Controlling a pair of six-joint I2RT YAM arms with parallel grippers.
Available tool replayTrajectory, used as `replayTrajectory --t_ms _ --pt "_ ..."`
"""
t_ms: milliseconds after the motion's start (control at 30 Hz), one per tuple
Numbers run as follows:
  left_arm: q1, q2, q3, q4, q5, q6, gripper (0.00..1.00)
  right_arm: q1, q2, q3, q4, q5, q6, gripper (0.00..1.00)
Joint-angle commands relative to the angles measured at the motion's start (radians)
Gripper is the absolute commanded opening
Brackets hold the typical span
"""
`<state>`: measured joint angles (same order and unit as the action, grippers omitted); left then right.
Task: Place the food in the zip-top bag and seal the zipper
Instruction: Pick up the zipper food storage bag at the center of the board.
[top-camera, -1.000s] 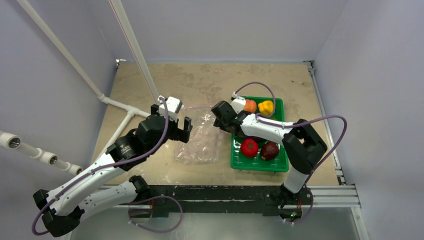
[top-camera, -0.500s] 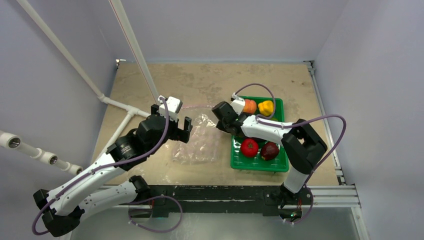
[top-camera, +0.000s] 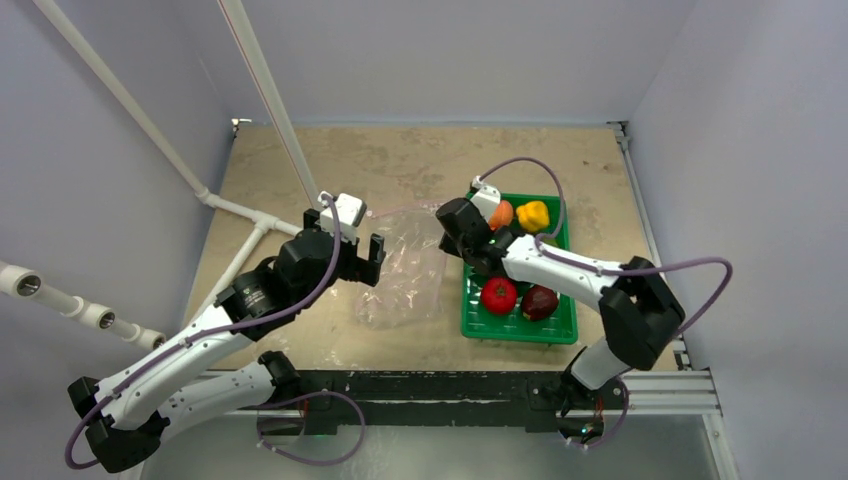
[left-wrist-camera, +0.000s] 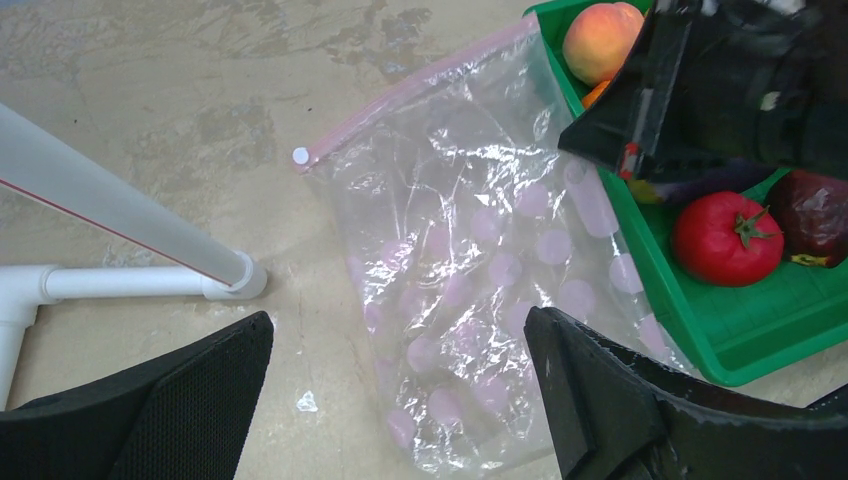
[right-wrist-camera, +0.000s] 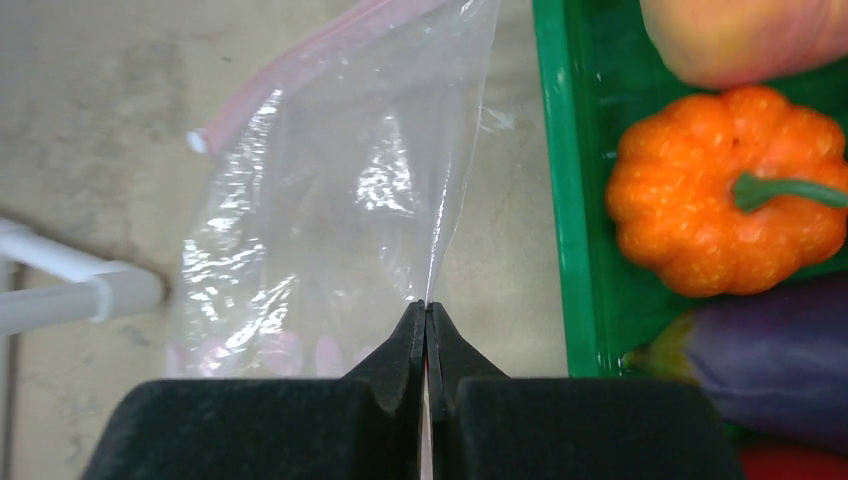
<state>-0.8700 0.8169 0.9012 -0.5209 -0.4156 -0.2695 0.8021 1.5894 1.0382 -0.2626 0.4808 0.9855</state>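
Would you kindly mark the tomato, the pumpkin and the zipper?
tomato (left-wrist-camera: 715, 245), left wrist view, red body
pumpkin (right-wrist-camera: 690, 195), right wrist view, orange ribbed body
zipper (left-wrist-camera: 420, 88), left wrist view, middle of pink strip

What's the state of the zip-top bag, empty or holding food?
Empty: nothing bulges inside the zip-top bag; all visible food sits in the green tray.

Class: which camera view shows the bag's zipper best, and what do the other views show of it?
Left wrist: the zipper lies sharp along nearly its whole length. Right wrist catches only a blurred pink stretch; top external shows just a faint pinkish line.
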Motion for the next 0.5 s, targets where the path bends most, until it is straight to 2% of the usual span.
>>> replayTrajectory --t_ms 0,467 --pt "0.003 -0.009 -0.007 0.027 0.01 0.018 0.99 0.004 -0.112 -0.005 0.059 0.036 -0.126 0.0" --pt "0.003 0.031 0.044 0.071 0.094 0.005 0.97 0.057 -0.36 0.005 0.089 -0.002 -0.383 0.0"
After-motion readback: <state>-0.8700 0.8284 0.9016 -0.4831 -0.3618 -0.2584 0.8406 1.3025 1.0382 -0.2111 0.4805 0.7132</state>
